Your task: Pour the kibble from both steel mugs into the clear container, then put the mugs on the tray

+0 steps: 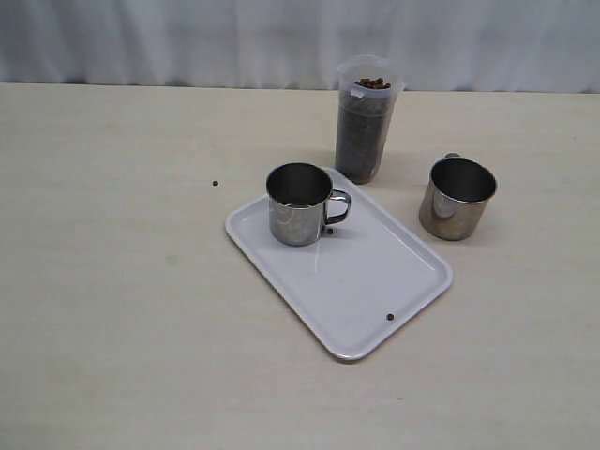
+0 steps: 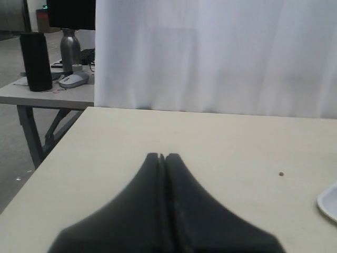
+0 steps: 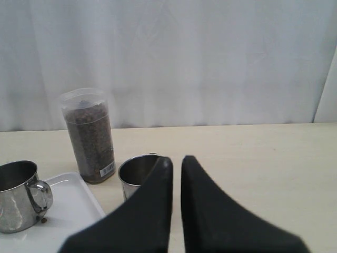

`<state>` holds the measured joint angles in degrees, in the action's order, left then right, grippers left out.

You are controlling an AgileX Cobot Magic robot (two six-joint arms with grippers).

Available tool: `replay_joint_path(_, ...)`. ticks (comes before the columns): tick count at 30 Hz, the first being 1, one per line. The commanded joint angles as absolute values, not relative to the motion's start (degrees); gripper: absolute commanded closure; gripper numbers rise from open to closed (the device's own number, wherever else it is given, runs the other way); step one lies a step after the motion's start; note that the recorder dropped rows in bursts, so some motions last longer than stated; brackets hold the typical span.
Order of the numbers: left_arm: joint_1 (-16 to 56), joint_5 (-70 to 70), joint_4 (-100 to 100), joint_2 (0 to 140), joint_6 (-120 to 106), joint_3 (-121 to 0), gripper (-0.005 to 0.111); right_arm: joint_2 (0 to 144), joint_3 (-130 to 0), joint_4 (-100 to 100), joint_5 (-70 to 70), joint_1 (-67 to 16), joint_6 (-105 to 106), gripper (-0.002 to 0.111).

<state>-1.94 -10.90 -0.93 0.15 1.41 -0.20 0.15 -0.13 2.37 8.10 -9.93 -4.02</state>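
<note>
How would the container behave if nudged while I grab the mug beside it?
Container is tall and narrow, so probably tippy. Kibble fills it nearly to the rim, so it is likely heavy enough to resist a light nudge; a harder knock might spill some.

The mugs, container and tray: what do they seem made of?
The tray: probably glossy white plastic, soft sheen. The mug on it and the other mug: likely polished steel, mirror-like reflections. The container: seemingly clear plastic; kibble shows through.

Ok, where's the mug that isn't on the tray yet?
In the exterior view the second steel mug stands on the table, right of the tray and clear container.
</note>
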Motion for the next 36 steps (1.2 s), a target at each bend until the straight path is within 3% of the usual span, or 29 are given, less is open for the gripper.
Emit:
replay_joint_path(1,2.37,-10.98,-2.52,0.0,1.68,0.0,0.107,0.0,0.0,0.82,8.03,-10.07,-3.48,0.104)
replay_joint_path(36,-0.25,-11.25,-1.41,0.0,1.84,0.0,0.107,0.0,0.0,0.82,8.03,-10.07,-3.48,0.104)
